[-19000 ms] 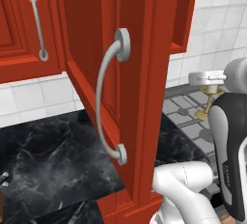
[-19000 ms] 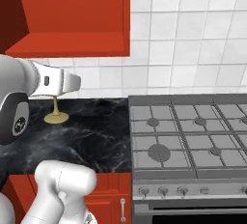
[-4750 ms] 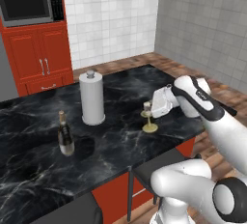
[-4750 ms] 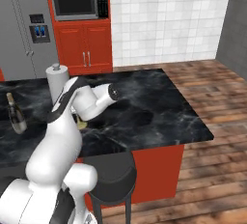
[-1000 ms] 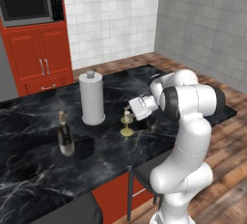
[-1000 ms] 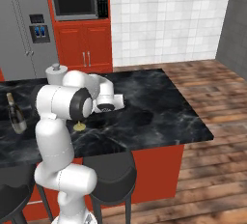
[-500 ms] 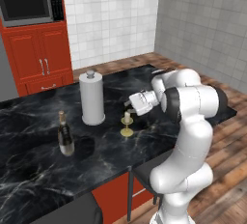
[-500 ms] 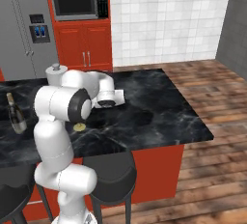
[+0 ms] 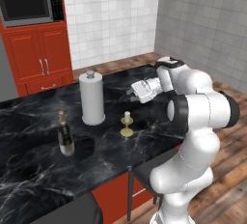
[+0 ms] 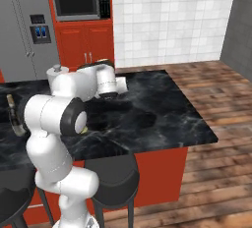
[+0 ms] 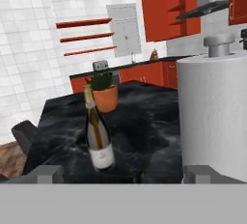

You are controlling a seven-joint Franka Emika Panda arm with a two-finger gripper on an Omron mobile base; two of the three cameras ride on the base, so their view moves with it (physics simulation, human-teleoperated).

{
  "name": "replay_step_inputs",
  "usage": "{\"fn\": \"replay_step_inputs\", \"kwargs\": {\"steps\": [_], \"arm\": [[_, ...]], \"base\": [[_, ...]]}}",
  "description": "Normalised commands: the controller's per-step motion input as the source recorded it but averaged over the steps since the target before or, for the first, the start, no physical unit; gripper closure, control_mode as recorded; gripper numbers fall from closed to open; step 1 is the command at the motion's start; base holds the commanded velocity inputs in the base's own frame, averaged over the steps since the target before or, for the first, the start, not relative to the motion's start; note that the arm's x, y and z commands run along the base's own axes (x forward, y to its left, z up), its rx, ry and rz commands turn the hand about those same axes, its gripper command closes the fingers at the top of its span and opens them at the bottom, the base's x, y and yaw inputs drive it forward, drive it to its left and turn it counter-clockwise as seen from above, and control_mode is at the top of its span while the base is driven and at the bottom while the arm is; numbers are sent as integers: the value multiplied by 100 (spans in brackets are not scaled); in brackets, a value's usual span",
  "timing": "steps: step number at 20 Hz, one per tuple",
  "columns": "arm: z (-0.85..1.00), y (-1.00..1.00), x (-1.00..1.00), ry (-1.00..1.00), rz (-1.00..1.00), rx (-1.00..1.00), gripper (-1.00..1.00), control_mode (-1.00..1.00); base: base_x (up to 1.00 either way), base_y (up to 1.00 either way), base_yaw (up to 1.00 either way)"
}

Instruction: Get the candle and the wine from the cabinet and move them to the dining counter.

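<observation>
The candle (image 9: 127,123), a cream stub in a small brass stick, stands upright on the black marble dining counter (image 9: 38,170). My gripper (image 9: 131,92) hovers above and just right of it, open and holding nothing. The wine (image 9: 65,134) stands further left on the same slab, beyond the white paper-towel roll (image 9: 91,97). In the hand view the wine (image 11: 98,136) is straight ahead between my widely spread fingertips (image 11: 46,172), with the gripper (image 11: 123,174) low in the picture. From the right base view the wine (image 10: 13,115) is at the left edge, and my arm hides the candle.
The paper-towel roll (image 11: 214,117) looms close on the right of the hand view. A potted plant (image 11: 103,92) sits at the counter's far end. A red wall cabinet (image 11: 169,15) hangs open across the room. Dark stools (image 10: 110,175) stand under the counter's near edge.
My hand has risen up and away from the candle, which stays standing on the counter. The wine and the paper-towel roll have not moved.
</observation>
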Motion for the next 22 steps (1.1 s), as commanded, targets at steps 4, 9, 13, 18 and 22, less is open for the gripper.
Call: {"fn": "replay_step_inputs", "kwargs": {"steps": [4, 9, 13, 18, 22], "arm": [[76, 0, -50, 0, -10, -5, -100, -100], [84, 0, -60, 4, -18, -6, -100, -100], [72, 0, -82, 5, -25, -6, -100, -100], [43, 0, -86, 6, -30, -6, -100, -100], [33, -2, -98, 4, -34, -7, -100, -100]], "base": [[0, 0, 0], [0, 0, 0], [0, 0, 0], [0, 0, 0], [0, 0, 0]]}}
